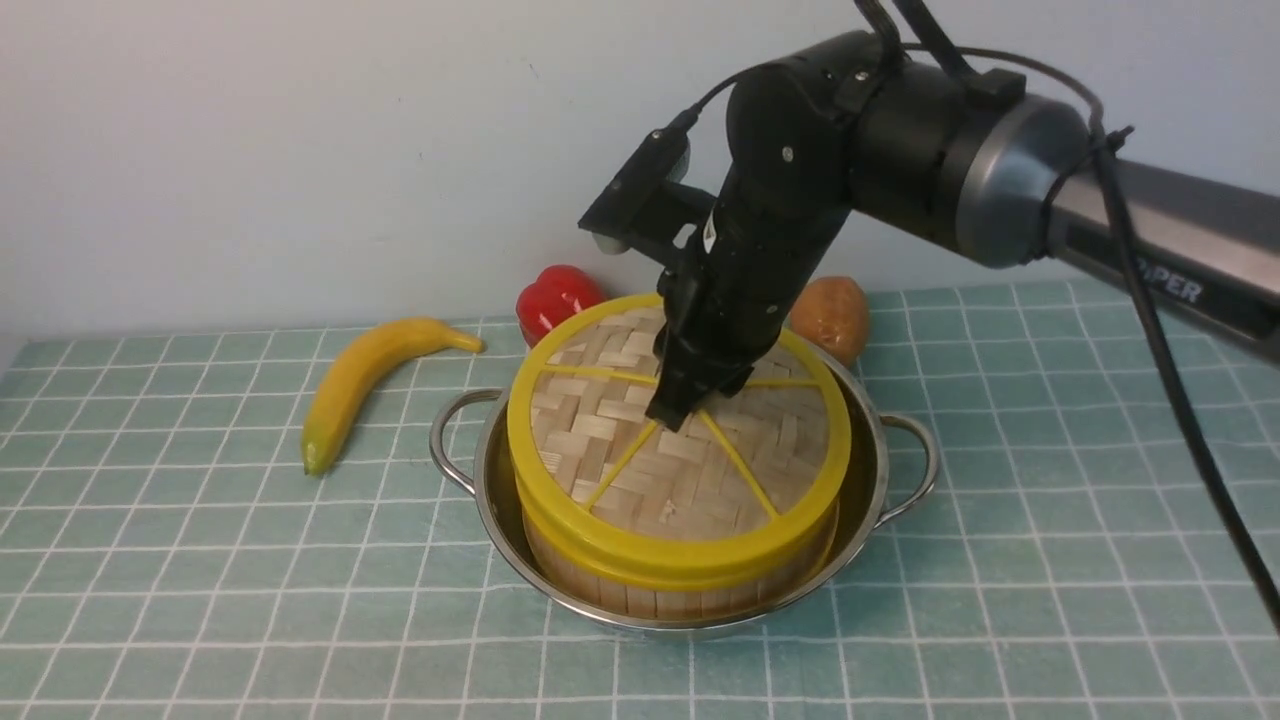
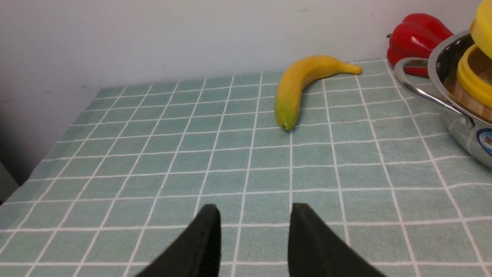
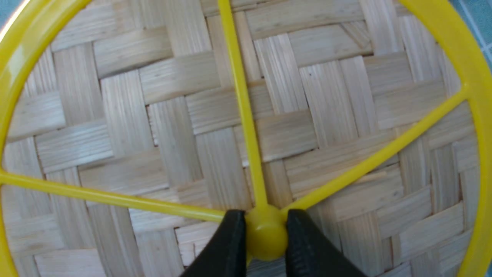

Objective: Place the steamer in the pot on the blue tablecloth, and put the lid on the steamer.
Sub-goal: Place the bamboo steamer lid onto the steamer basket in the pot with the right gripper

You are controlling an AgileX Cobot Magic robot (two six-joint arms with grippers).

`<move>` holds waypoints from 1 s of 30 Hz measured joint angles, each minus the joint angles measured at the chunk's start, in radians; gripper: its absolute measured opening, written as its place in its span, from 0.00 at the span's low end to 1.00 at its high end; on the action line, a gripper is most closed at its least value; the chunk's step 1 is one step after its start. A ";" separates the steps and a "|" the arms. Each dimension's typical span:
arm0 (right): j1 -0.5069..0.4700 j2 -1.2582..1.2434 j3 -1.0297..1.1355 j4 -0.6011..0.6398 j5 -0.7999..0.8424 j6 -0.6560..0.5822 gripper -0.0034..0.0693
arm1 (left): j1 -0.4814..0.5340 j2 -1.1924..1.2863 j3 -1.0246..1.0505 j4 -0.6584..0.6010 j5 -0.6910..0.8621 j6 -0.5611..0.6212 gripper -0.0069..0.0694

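The steel pot (image 1: 862, 500) stands on the blue tablecloth (image 1: 200, 560) with the steamer (image 1: 680, 598) inside it. The lid (image 1: 640, 470) lies tilted over the steamer. Its near edge is low on the steamer. In the left wrist view the lid's rim (image 2: 485, 19) stands clear above the steamer's yellow rim (image 2: 471, 79). My right gripper (image 1: 668, 415) is shut on the lid's yellow centre knob (image 3: 266, 240), one finger on each side. My left gripper (image 2: 255, 209) is open and empty over bare cloth, left of the pot (image 2: 461, 130).
A banana (image 1: 365, 375) lies left of the pot. A red pepper (image 1: 555, 297) and a brown potato (image 1: 828, 315) sit behind the pot near the wall. The right arm reaches in from the right above the cloth.
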 joint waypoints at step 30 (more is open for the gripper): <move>0.000 0.054 0.001 0.013 -0.063 -0.005 0.25 | 0.000 0.000 0.000 0.000 0.000 0.000 0.41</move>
